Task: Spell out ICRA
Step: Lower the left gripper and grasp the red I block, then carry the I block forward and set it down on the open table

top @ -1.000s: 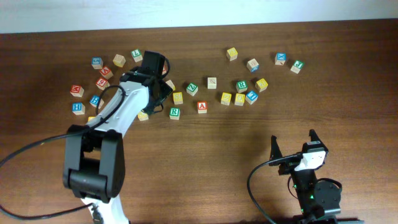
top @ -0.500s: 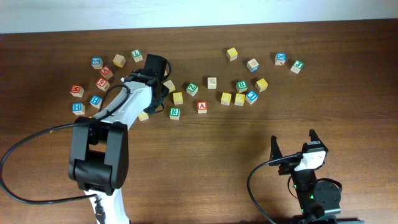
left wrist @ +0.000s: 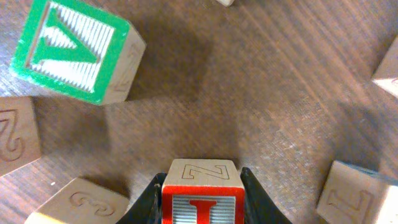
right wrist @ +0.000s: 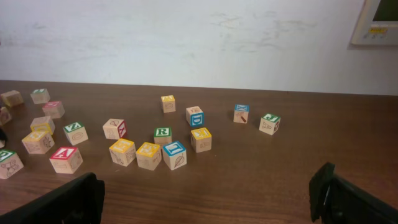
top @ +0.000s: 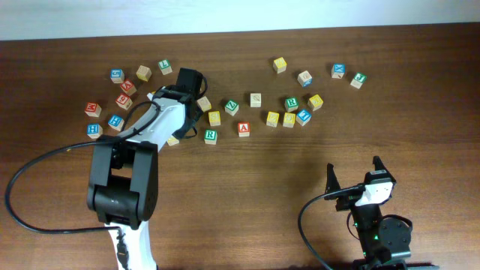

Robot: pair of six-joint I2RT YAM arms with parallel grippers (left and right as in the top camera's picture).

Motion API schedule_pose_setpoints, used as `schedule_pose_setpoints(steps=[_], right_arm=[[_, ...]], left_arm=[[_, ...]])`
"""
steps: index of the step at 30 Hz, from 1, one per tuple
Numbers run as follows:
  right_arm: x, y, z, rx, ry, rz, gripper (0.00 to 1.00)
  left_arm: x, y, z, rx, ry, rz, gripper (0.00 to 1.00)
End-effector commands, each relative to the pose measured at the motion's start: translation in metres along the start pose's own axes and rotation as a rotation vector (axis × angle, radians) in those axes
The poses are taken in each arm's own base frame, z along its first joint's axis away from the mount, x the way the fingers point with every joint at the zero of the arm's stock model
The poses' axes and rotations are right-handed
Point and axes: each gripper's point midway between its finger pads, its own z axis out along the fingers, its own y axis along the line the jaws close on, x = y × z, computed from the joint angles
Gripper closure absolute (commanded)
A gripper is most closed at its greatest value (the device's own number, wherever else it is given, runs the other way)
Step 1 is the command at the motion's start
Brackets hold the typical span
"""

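Spelling has barely begun: left claw (left wrist: 201, 182) pinches the I block (left wrist: 202, 208), right claw (top: 354, 178) sits spread, while C, R (top: 211, 136) and A (top: 244, 128) are not yet placed.

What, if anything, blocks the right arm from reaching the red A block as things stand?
Probably nothing, so likely yes: bare table lies between the open right gripper and the red A block, which stands apart from its neighbours. Its stretch is unproven.

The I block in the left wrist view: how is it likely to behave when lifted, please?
The I block looks wooden, so probably stiff and fairly light. Its flat sides, pinched between the fingers, should resist rolling or slipping.
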Motion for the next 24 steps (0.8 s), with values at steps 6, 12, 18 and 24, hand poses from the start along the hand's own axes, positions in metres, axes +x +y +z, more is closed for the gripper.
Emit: schedule_pose_setpoints(steps=[6,12,18,24], right_arm=[[0.003,-0.004,0.0,0.018,0.004,-0.004,0.02],[0.003,-0.004,0.0,0.018,0.004,-0.004,0.02],[0.003,-0.004,0.0,0.018,0.004,-0.004,0.02],[0.003,-0.004,0.0,0.018,0.004,-0.004,0.02]], left_arm=[[-0.011,0.004,-0.105,0.119,0.046,0.085,0.79],[0.052,0.043,-0.182,0.173,0.289,0.406,0.8],[0.156,0.067,-0.158,0.082,0.412,0.661,0.81],[0.162,0.077,-0.085,0.073,0.194,0.698,0.8]])
